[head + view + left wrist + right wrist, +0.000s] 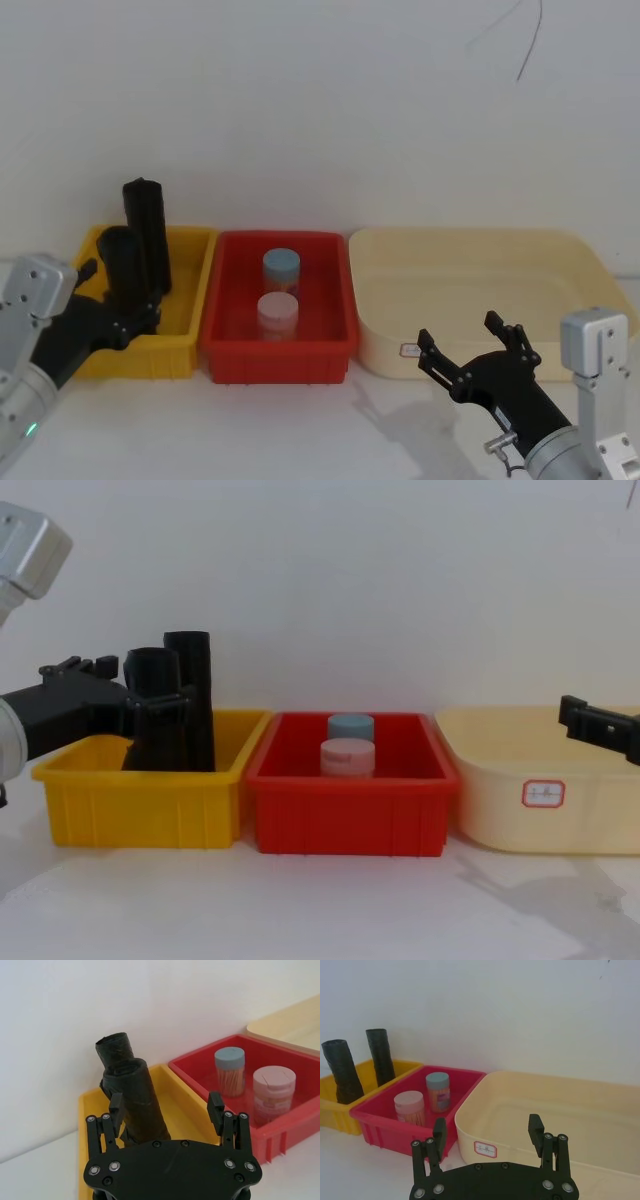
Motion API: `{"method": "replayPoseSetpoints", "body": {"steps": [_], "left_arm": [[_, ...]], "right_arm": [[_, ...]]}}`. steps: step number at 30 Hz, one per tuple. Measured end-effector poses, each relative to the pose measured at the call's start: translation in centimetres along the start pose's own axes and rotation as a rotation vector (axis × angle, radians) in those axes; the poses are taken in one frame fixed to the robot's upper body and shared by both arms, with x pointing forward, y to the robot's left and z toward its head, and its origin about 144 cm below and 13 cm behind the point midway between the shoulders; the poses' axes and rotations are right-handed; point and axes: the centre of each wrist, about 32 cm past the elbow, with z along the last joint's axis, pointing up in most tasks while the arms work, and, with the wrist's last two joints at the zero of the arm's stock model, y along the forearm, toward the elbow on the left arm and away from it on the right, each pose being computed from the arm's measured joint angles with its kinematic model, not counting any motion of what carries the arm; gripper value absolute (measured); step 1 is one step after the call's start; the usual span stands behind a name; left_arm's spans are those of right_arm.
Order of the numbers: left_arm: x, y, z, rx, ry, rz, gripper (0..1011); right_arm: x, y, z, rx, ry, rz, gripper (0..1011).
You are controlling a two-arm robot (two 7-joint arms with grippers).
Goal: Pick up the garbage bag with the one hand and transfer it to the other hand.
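A: Head view first. What do we have?
B: We see the left gripper [120,295] reaching into the yellow bin [150,355], fingers spread either side of the garbage bag [122,258]. The bag stands in the bin's near-left part, with a taller black roll [150,230] just behind it. The right gripper [460,332] sits low in front of the cream bin [480,290], fingers wide apart with nothing between them.
A: Left wrist?
B: The bag leans between the fingers [116,1107]. One finger is right at its side and the other is well apart from it, so we call it released, not clamped. We can't tell whether the near finger actually touches.
A: Right wrist?
B: Its fingers [535,1130] are spread and empty, touching nothing, with the cream bin's wall beyond them. Past the red bin [380,1127] we see the bag in the yellow bin, tilted slightly, and the taller roll beside it.
A: Chest?
B: Seen side-on, the left gripper comes in from the left above the yellow bin's rim, at about the bag's mid-height. The bag's lower end is down inside the bin. The right gripper shows at the right edge, in front of the cream bin. The red bin sits between the other two and holds a blue-lidded jar [350,726] and a pink-lidded jar [347,756].
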Motion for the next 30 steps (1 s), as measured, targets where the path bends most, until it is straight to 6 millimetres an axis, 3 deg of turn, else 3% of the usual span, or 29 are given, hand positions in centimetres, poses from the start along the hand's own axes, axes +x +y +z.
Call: {"method": "replayPoseSetpoints", "body": {"steps": [30], "left_arm": [[1.9,-2.5,-1.6,-0.006,0.065,0.039,1002]], "right_arm": [[0.0,0.0,0.0,0.000,0.000,0.000,1001]]}}
